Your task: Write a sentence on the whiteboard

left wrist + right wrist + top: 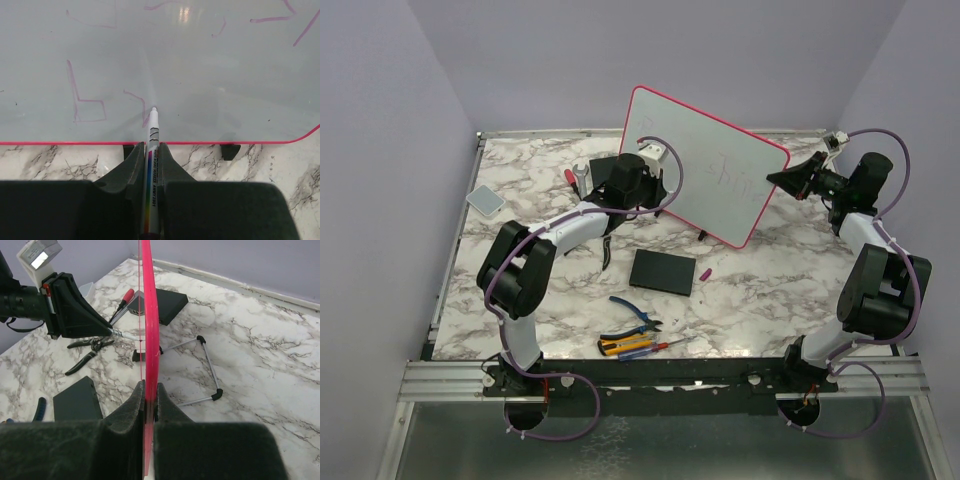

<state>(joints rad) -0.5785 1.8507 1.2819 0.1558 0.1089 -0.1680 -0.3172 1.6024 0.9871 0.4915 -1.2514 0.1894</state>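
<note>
The whiteboard (705,175), pale with a pink-red frame, stands tilted on black feet at the back middle of the table. Faint pinkish lettering of the sentence (730,172) runs across it; strokes also show in the left wrist view (85,102). My left gripper (148,160) is shut on a white whiteboard marker (151,170) with a rainbow stripe, its tip touching the board's surface (200,75) just above the lower frame. My right gripper (149,396) is shut on the board's pink right edge (149,315). In the top view it (782,180) sits at the board's right corner.
A flat black slab (663,271) lies in front of the board. Blue-handled pliers (635,311) and screwdrivers (632,345) lie near the front. A small grey pad (485,199) sits far left. A red-handled tool (569,177) lies behind the left arm. A pink cap (705,272) lies beside the slab.
</note>
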